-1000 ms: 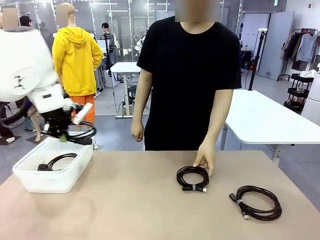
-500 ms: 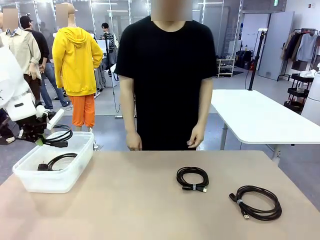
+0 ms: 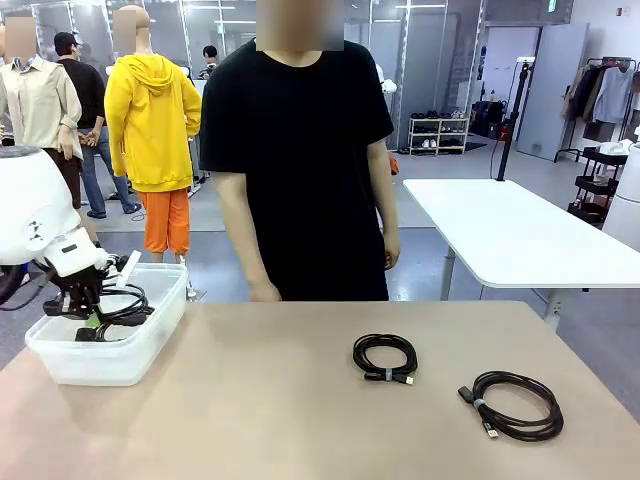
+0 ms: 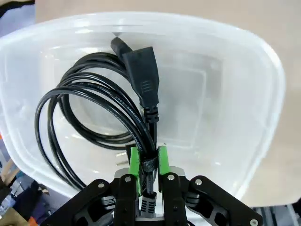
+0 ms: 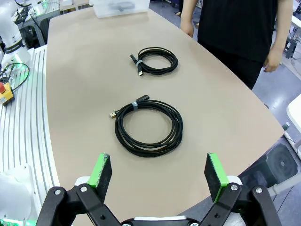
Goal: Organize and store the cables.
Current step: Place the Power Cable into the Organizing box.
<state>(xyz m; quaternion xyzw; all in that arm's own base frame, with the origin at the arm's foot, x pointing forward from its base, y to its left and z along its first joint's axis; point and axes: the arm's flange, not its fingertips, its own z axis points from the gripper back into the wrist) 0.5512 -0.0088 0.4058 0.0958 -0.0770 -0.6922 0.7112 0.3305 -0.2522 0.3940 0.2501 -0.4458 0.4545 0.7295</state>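
Tan tabletop (image 3: 260, 410) carries the scene, and at its 9 o'clock end the held cable (image 4: 94, 108) hangs in the mouth of a clear plastic bin (image 4: 263, 94). In the left wrist view its blocky plug stands lengthwise from 6 toward 12 o'clock, the tip leaning slightly toward 11, while its round black loops bulge out to 9 o'clock. The left gripper (image 4: 146, 165) is pinched tight on the cord just below that plug, with a green pad pressed on each side. Near the table's middle in the front view, a small coil (image 3: 385, 358) lies flat, with its tie and plug at the loop's 6 o'clock and the plug pointing to 3 o'clock. Well apart, at about 4 o'clock from it, a large coil (image 3: 512, 403) lies as an oval with its long axis running 9 to 3 and its plug ends trailing off the 9 and 7 o'clock side. The right gripper (image 5: 159, 172) hovers with that large coil at its 12 o'clock, jaws spread wide and holding nothing. A person (image 3: 300, 150) in a black T-shirt stands at the table's 12 o'clock side, arms hanging.
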